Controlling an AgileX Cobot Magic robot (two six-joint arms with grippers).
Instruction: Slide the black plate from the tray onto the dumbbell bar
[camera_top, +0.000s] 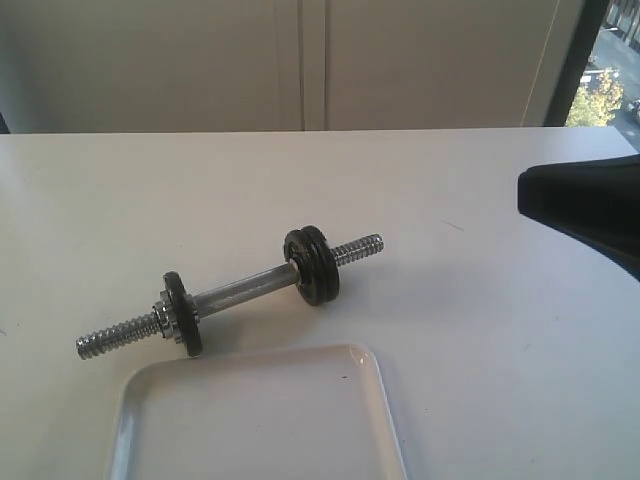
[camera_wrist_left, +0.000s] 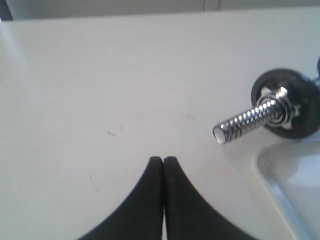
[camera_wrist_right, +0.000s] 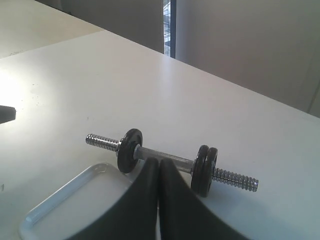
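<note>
The dumbbell bar (camera_top: 245, 290) lies slantwise on the white table. Two black plates (camera_top: 312, 264) sit side by side on its far right part. A third plate (camera_top: 183, 313) sits near the left end against a silver collar nut (camera_wrist_left: 277, 100). Both threaded ends stick out bare. The white tray (camera_top: 385, 400) lies just in front of the bar, and its visible part holds nothing. My right gripper (camera_top: 530, 192) hovers at the right, shut and empty, apart from the bar. My left gripper (camera_wrist_left: 163, 160) is shut and empty above bare table near the bar's left threaded end (camera_wrist_left: 242, 122).
The white tabletop (camera_top: 450, 330) stretches to a back edge below a pale wall. A window strip (camera_top: 610, 70) shows at the far right. The tray's front part runs out of the exterior view.
</note>
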